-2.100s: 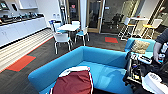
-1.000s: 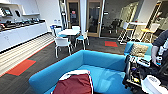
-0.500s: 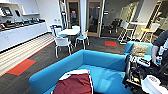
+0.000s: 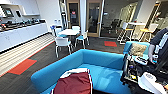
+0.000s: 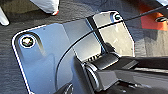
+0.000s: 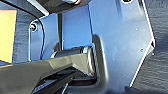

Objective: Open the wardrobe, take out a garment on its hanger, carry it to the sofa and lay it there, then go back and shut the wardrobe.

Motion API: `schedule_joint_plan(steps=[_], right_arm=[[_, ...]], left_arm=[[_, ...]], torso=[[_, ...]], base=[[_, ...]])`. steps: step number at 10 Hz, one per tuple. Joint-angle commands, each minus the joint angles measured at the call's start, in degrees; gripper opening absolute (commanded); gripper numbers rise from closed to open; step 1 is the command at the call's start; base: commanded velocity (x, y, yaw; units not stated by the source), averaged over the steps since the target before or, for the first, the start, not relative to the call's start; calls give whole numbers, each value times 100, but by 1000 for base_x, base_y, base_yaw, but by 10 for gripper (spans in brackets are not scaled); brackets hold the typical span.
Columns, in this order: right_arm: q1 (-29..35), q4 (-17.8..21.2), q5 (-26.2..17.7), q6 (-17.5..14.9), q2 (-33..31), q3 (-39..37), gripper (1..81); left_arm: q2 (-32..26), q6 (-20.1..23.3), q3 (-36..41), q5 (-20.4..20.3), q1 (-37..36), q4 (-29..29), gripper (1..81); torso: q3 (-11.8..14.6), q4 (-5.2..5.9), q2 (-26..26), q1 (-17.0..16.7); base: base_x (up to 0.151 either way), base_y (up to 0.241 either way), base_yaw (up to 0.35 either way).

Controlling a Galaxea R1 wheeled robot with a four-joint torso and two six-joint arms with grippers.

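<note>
Maroon jacket with white trim point(image 4: 73, 83) is lying on the near edge of the big turquoise-blue soft sofa point(image 4: 105, 67), reaching toward its middle. The claws are spread, but nobody can tell which arm is nearer.

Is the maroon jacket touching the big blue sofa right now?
Touching. The head view shows the maroon jacket lying draped on the sofa at its near left end.

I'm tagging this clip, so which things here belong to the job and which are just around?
Job: garment, lying on the sofa.
Just around: small blue seat with cushion, round table, white chairs, red mats, counter.
</note>
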Motion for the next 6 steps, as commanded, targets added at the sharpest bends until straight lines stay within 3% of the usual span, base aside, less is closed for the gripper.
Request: schedule_joint_plan(steps=[1,6], right_arm=[[198,-24,-300,-9,22,13,811],[215,-42,-309,-26,39,22,811]], left_arm=[[-38,-11,6,152,-295,62,811],[57,-72,-362,240,-85,-112,811]], torso=[[0,0,0,10],[0,0,0,10]], base=[[0,0,0],[0,0,0]])
